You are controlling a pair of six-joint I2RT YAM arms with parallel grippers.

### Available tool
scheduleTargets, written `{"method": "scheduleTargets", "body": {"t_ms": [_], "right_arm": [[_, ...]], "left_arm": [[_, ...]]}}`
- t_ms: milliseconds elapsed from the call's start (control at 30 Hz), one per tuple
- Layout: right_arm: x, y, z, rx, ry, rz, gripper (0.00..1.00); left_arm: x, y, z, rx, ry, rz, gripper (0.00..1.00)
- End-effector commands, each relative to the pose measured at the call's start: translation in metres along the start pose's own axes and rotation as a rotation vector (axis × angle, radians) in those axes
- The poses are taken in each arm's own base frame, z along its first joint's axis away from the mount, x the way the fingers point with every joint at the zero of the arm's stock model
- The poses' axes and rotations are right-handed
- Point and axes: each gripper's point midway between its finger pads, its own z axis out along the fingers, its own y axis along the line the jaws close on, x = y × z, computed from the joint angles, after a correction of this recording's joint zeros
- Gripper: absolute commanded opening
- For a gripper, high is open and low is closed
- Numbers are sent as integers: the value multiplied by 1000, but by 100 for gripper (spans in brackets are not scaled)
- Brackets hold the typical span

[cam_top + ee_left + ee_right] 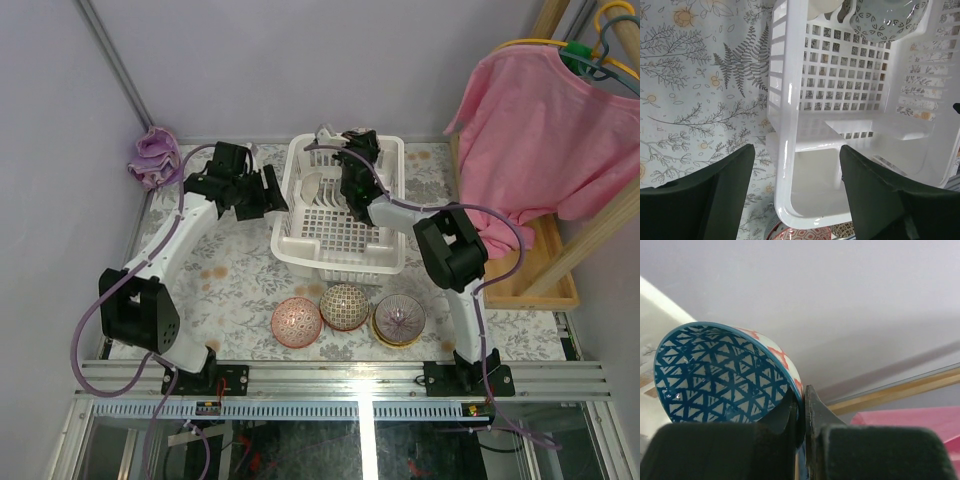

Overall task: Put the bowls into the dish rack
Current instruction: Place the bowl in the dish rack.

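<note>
The white dish rack (290,238) stands mid-table. My right gripper (801,392) is shut on the rim of a blue-and-white netted bowl (715,375) with red marks outside. It holds the bowl tilted above the rack's far end, where the right gripper (348,150) also shows from above. My left gripper (797,162) is open, its fingers (725,185) hovering by the rack's (785,150) left side without touching it. A grey-patterned bowl (887,20) and a whitish bowl (825,6) sit inside. Three bowls wait in front: pink-red (297,322), netted (343,306), tan-yellow (399,319).
A crumpled purple cloth (153,158) lies at the back left corner. On the right, a pink shirt (545,140) hangs over a wooden stand (545,290). A metal rail (340,378) runs along the near edge.
</note>
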Motion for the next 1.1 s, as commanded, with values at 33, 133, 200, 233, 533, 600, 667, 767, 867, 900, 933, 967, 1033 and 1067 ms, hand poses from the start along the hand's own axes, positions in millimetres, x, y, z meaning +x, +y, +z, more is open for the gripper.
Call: {"method": "scheduleTargets", "body": {"t_ms": [33, 133, 200, 233, 533, 600, 667, 767, 867, 900, 933, 967, 1033, 1067], "right_arm": [[-43, -67, -4, 215, -164, -18, 0], [-32, -48, -4, 172, -169, -62, 0], [-20, -36, -3, 131, -153, -54, 0], [-13, -29, -2, 102, -141, -52, 0], [24, -4, 7, -64, -80, 6, 0], [29, 0, 10, -97, -76, 5, 0], [32, 7, 11, -144, -75, 27, 0], [36, 14, 11, -181, -73, 30, 0], [41, 23, 11, -196, -64, 21, 0], [41, 26, 11, -200, -65, 21, 1], [43, 28, 10, -203, -64, 20, 3], [43, 29, 10, -203, -65, 22, 6], [46, 31, 10, -203, -56, 23, 19], [47, 32, 9, -202, -56, 20, 26]], "left_arm": [[-9, 2, 11, 43, -13, 28, 68], [-10, 5, 14, 46, -11, 24, 68], [-9, 6, 17, 48, -7, 23, 68], [-9, 7, 18, 47, -5, 23, 68], [-6, 10, 27, 48, 11, 16, 66], [-6, 10, 28, 47, 11, 13, 66], [-6, 11, 28, 46, 11, 12, 66], [-6, 10, 29, 46, 12, 10, 65], [-6, 11, 29, 44, 11, 11, 65], [-7, 11, 29, 44, 10, 11, 65], [-7, 11, 29, 43, 10, 13, 65], [-7, 11, 29, 42, 11, 12, 65], [-7, 11, 29, 41, 11, 12, 65], [-8, 11, 29, 40, 10, 12, 65]]}}
